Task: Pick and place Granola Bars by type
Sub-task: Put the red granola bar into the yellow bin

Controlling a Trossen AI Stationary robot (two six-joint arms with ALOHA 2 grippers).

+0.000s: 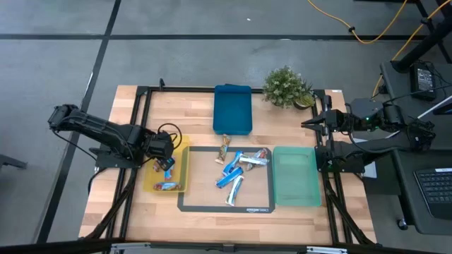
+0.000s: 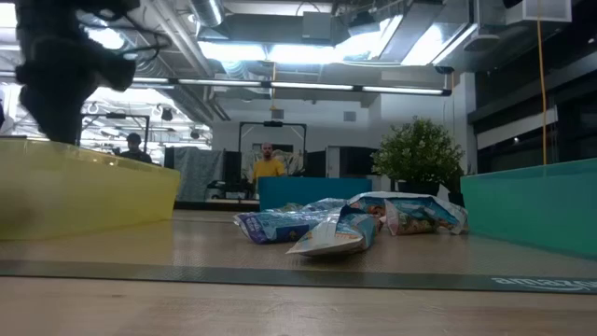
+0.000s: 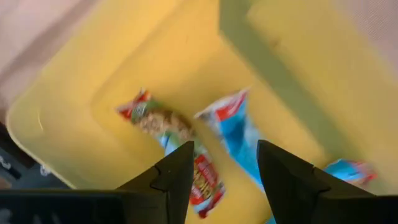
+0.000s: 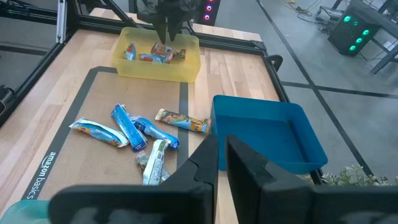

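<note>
Left end effector [image 3: 221,171], fingers parted, hovers over the yellow tray [image 1: 182,168] (right end effector [image 4: 221,163] clenched, idle).

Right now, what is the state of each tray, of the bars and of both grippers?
Yellow tray: holds several bars.
Blue tray: empty.
Green tray: empty.
Granola bars on the mat: lying loose.
Left gripper: jaws open over the yellow tray.
Right gripper: jaws nearly closed, holding nothing.
</note>
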